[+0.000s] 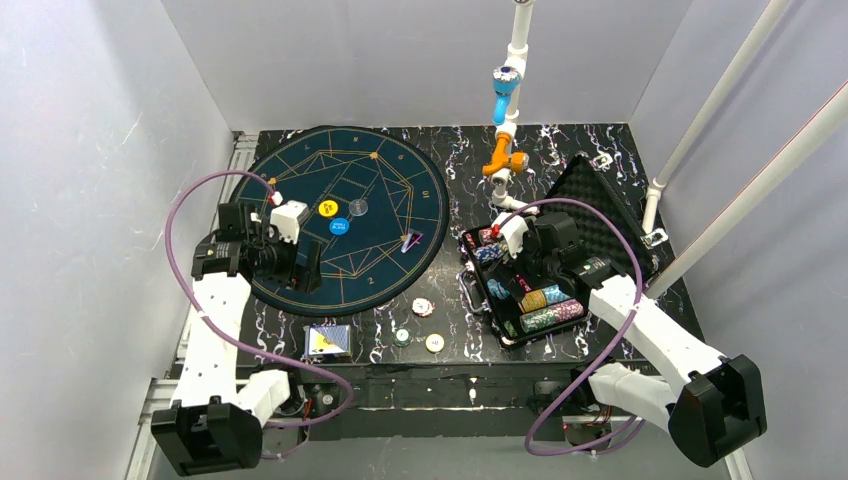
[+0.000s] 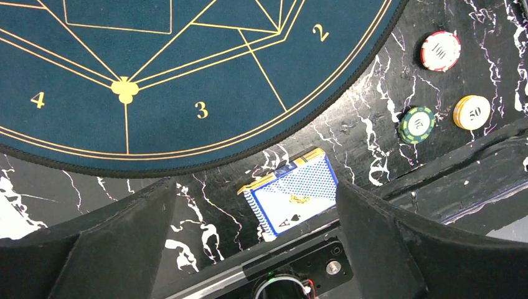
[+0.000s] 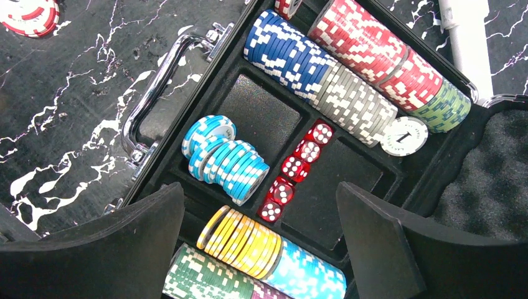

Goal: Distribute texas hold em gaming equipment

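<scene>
1. The black marbled table (image 1: 440, 160) carried everything. The round teal mat (image 1: 300, 180) lay on its left half and the black case (image 3: 261, 118) on its right, with the foam lid (image 1: 600, 200) standing open.
2. The case was the only container. Its long troughs held chips on edge: a blue row (image 3: 283, 53), a red row (image 3: 367, 43) and a grey-white row (image 3: 355, 99) at the far side, and a yellow row (image 3: 243, 237) nearer the camera. One middle pocket was bare.
3. The right gripper (image 3: 259, 187) hung over the case with its jaws spread wide, holding nothing. A chip pick looked like the step in hand. It would go best by coming straight down and closing across the edges of a few discs only, keeping clear of the dividers.
4. The left gripper (image 2: 255, 182) was equally spread and empty above the table's near edge.
5. The deck of cards (image 2: 292, 196) lay flat under that gap, blue back up, just off the mat.
6. The light-blue stack (image 3: 224, 159) slumped loose in its pocket, the easiest target.
7. Three loose chips sat right of the deck: the red-and-white chip (image 2: 440, 51), the green chip (image 2: 417, 124) and the pale chip (image 2: 471, 112). On the mat, the yellow chip (image 1: 327, 209) and the blue chip (image 1: 339, 226) lay close together.
8. The red dice (image 3: 296, 168) lined a narrow slot beside the stack and could be knocked.
</scene>
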{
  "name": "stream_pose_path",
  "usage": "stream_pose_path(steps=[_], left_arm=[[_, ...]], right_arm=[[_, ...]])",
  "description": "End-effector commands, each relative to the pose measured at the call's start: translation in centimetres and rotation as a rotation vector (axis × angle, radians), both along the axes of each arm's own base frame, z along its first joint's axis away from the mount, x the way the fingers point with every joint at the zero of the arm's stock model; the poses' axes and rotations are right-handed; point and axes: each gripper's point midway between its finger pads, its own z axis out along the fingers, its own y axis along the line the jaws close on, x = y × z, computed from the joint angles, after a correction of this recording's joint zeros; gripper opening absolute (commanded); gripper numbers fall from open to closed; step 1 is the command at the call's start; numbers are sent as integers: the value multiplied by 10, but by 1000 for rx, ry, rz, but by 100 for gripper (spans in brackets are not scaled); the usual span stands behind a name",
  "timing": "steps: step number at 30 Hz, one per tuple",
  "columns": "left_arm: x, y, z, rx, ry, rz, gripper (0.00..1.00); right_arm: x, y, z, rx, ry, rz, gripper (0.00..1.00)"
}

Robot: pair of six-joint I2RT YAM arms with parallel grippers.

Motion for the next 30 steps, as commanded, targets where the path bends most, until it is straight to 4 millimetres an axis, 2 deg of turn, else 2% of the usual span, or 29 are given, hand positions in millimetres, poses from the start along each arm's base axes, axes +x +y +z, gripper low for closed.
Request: stream_pose_path(steps=[1, 7, 10, 14, 16, 20, 24, 30], left_arm=[[11, 0, 5, 9, -8, -11, 99], [52, 2, 15, 28, 27, -9, 99], [74, -2, 14, 58, 52, -25, 99], [106, -19, 9, 121, 46, -61, 99], [122, -27, 1, 161, 59, -72, 99], [160, -38, -26, 198, 132, -47, 99], [190, -50, -47, 189, 178, -44, 88], [225, -63, -73, 193, 199, -33, 82]], right_arm=[[1, 4, 6, 9, -9, 32, 100], [0, 5, 7, 9, -9, 38, 100], [0, 5, 6, 9, -8, 40, 100], [1, 4, 6, 5, -9, 39, 100], [1, 4, 6, 4, -10, 37, 100], [1, 3, 4, -5, -7, 38, 100], [1, 2, 1, -14, -1, 39, 100], [0, 3, -1, -19, 7, 42, 100]])
